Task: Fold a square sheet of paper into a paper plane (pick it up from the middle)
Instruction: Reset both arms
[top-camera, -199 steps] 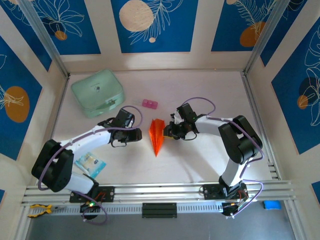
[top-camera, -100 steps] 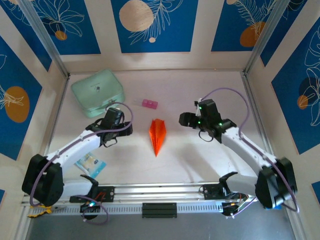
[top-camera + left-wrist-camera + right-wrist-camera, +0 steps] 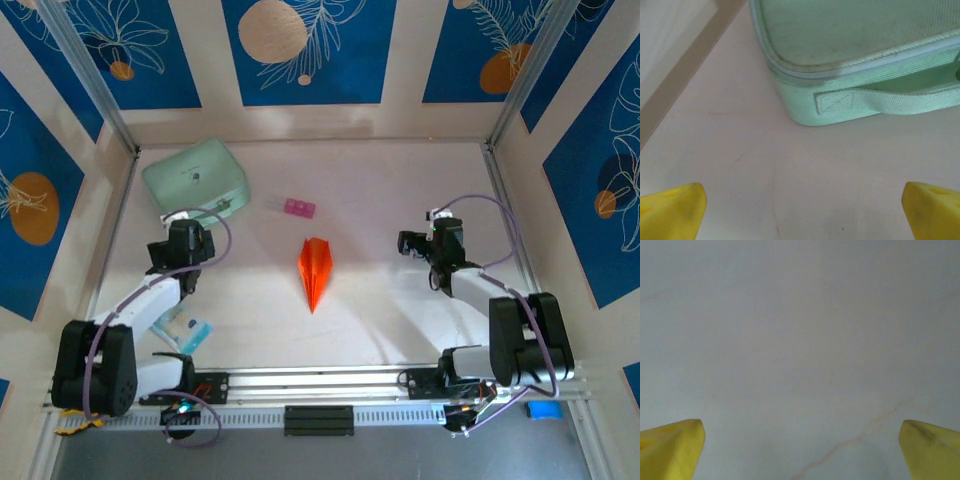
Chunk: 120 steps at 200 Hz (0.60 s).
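Two grippers in the top view flank the paper plane point(image 3: 315, 272), lying twelve-to-six at the centre of the table point(image 3: 400, 180), left gripper point(image 3: 188, 232) at its nine, right gripper point(image 3: 410, 243) slightly nearer at three; the left wrist view shows yellow fingertips point(image 3: 672, 207) spread wide before the mint-green case point(image 3: 865, 50), the right wrist view the same wide spread over bare table.

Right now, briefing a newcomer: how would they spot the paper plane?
Find the mint-green fabric case far left on the table, then the small pink block to its right. Just nearer lies the narrow bright orange paper dart, pointed and creased.

mint-green case point(image 3: 865, 55) corner with its strap handle point(image 3: 890, 100) on the pale table point(image 3: 765, 165), yellow fingertips point(image 3: 670, 210) spread wide below.
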Each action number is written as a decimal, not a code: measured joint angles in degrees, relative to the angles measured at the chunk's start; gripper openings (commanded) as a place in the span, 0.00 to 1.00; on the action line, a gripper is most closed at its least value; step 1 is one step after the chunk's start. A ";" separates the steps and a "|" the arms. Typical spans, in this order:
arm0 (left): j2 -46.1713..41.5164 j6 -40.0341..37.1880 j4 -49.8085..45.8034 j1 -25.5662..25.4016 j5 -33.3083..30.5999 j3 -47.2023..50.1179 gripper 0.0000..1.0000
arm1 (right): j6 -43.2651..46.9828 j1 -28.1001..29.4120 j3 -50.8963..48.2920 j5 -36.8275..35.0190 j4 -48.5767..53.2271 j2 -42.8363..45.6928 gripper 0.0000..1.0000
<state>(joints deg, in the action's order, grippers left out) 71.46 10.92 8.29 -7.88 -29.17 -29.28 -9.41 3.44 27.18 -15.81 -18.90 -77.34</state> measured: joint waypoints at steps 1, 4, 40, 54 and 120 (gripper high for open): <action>0.15 -0.17 0.35 0.00 0.07 0.13 1.00 | 0.07 -0.11 -0.02 0.24 -0.24 -0.11 1.00; 0.81 -0.87 1.64 0.00 0.37 0.63 1.00 | 0.35 -0.59 -0.04 1.36 -1.49 -0.63 1.00; 8.31 -7.08 20.76 1.79 7.48 6.23 1.00 | 3.34 -2.91 -4.57 10.43 -20.61 -4.68 0.99; 10.82 -7.76 28.74 3.96 11.67 8.07 1.00 | 3.85 -3.15 -6.58 12.66 -25.38 -8.74 0.99; 18.01 -9.94 44.41 5.38 20.68 9.92 1.00 | 3.80 -3.26 -3.91 11.30 -26.51 -10.25 0.99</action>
<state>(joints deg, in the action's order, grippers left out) 89.47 0.97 52.71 -2.50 -8.49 -19.35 -5.61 0.19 23.27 -4.51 -45.41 -87.59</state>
